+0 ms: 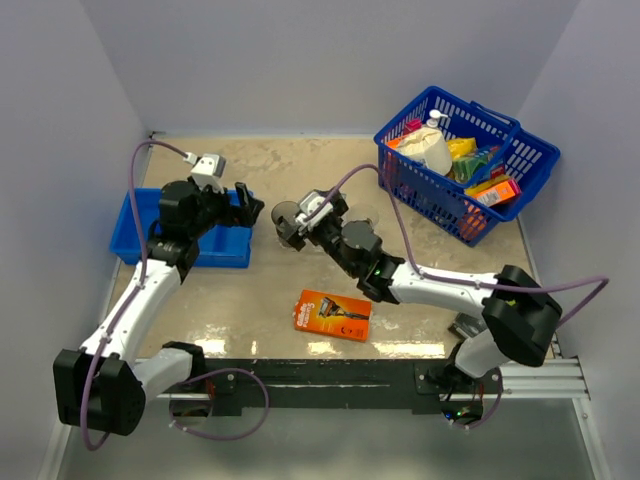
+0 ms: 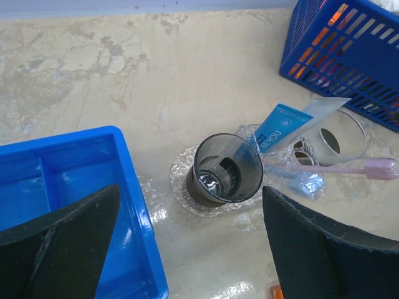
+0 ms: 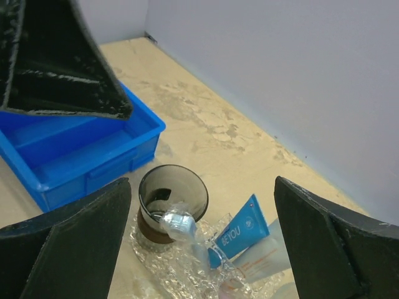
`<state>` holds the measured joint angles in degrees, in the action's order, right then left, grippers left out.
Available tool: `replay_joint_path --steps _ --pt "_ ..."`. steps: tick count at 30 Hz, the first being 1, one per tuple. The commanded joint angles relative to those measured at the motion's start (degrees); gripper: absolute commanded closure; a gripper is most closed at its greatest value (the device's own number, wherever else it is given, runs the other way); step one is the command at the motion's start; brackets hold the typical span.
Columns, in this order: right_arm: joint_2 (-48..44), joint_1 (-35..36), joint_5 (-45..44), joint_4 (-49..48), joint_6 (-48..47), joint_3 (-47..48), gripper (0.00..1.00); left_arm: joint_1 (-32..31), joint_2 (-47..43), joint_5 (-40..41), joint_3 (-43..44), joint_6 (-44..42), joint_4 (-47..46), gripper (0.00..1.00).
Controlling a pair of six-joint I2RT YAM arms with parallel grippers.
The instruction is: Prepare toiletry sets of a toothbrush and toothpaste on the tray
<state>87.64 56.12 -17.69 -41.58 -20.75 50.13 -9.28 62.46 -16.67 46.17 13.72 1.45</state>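
The left gripper (image 2: 188,190) and right gripper (image 3: 202,182) both gape wide, empty. The blue toothpaste (image 3: 240,233) tube reads BEYOU, beside a smoky cup (image 3: 163,187).

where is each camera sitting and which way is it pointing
top external: above and behind the arms, facing down over the table; both show whole, with left hand and right hand.
left wrist: by the blue bin, facing down at the cup on the tray; its fingers frame the bottom.
right wrist: low, facing across the cup toward the blue bin and wall; its fingers frame the bottom.
shared: both wrist views show the cup, toothpaste and blue bin.
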Motion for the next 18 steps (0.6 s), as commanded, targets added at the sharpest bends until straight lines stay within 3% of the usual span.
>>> replay_joint_path --steps 1,6,18 --pt "-5.71 -3.81 4.41 5.44 11.15 2.16 0.02 0.31 -3.3 0.58 0.59 -1.67 -3.21 0.0" --pt "-10.72 -13.66 13.55 10.46 25.48 2.52 0.02 0.4 -5.24 0.93 -0.38 -1.94 -4.62 0.0" --pt "-23.55 -30.01 10.66 27.51 38.15 -0.55 0.02 0.31 -12.27 1.72 -2.84 -2.38 -8.66 0.0"
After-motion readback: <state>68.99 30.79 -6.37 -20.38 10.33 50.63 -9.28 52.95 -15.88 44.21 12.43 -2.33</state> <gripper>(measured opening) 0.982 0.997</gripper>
